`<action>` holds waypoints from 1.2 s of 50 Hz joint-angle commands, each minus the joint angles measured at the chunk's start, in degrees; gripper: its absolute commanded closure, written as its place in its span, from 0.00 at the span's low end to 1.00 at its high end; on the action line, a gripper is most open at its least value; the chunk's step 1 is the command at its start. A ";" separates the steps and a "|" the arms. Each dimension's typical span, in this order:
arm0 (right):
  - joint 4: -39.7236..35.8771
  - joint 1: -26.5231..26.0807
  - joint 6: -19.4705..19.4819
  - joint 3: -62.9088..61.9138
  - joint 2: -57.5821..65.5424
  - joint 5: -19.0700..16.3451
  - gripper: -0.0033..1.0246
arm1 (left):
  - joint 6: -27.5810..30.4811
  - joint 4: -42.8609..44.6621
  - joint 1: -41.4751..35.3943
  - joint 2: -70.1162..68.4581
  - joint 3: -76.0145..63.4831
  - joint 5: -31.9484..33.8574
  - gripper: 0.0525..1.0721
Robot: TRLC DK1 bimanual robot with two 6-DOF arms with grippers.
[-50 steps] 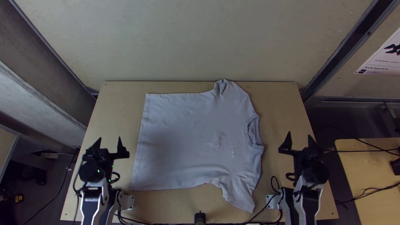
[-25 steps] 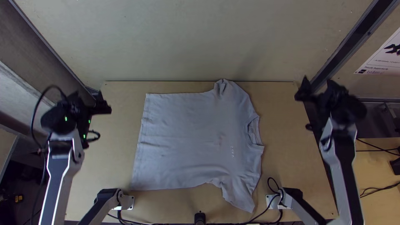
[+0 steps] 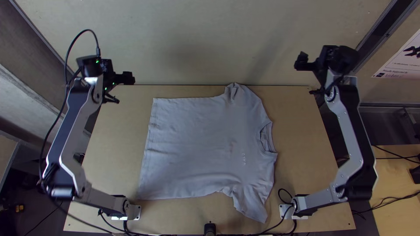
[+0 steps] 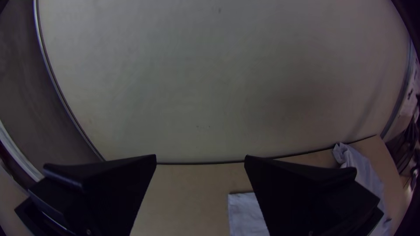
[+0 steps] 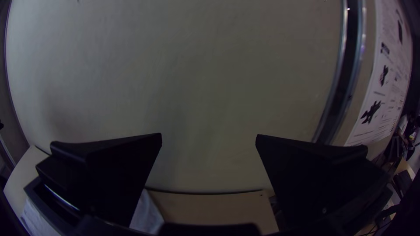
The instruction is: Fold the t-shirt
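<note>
Table (image 3: 302, 131) lt wood, tee (image 3: 197, 140) flat on top; wall (image 3: 197, 39) beyond, poster (image 3: 400, 61) rt; L claw (image 3: 122, 89), R claw (image 3: 307, 77) spread wide, empty.

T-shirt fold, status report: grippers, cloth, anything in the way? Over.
Left gripper open, empty; right gripper open, empty. T-shirt spread on table, unfolded. Nothing lying on it; black cable by near sleeve, might snag.

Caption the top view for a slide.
A grey T-shirt lies spread on its side across the wooden table, neckline toward the right, between two raised robot arms.
</note>
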 commanded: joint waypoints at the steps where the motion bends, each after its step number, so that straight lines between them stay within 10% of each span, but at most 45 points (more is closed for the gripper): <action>1: -2.82 1.07 0.39 3.78 4.65 0.55 0.04 | -4.84 -5.72 -0.08 7.70 9.47 1.08 0.05; 60: -15.91 6.43 9.09 15.55 26.63 0.11 0.04 | -6.86 -16.79 -5.00 42.15 24.58 -1.20 0.18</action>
